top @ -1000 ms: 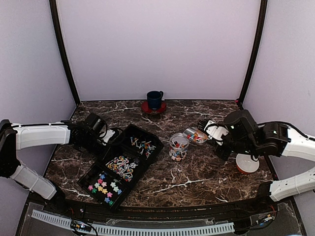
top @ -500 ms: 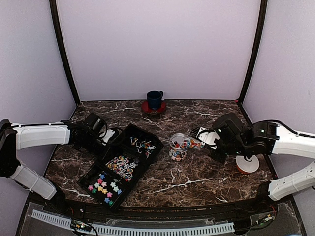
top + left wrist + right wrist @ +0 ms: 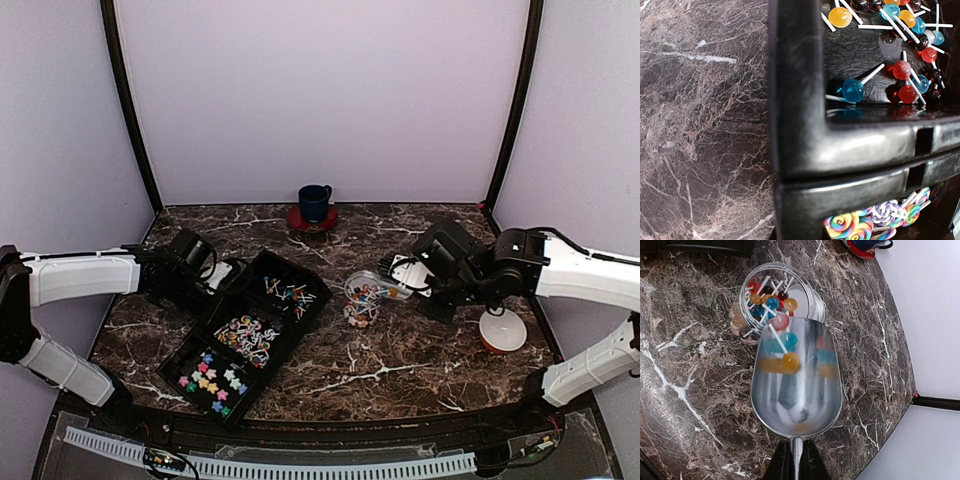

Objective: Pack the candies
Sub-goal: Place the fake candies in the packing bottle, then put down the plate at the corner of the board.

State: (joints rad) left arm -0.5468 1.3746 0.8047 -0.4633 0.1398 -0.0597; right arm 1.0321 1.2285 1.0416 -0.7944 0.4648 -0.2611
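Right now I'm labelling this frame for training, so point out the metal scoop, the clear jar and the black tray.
metal scoop (image 3: 800, 395): right wrist view, bare inside of its bowl.
clear jar (image 3: 811, 299): right wrist view, its rim.
black tray (image 3: 795, 100): left wrist view, top of its corner wall.

Pale lilac back wall is closing off 12 o'clock; matching side walls are angling in at 9 and 3 o'clock. Black posts are standing at 10 and 2 o'clock. Dark, white-veined marble-patterned desk is catching soft, even light.
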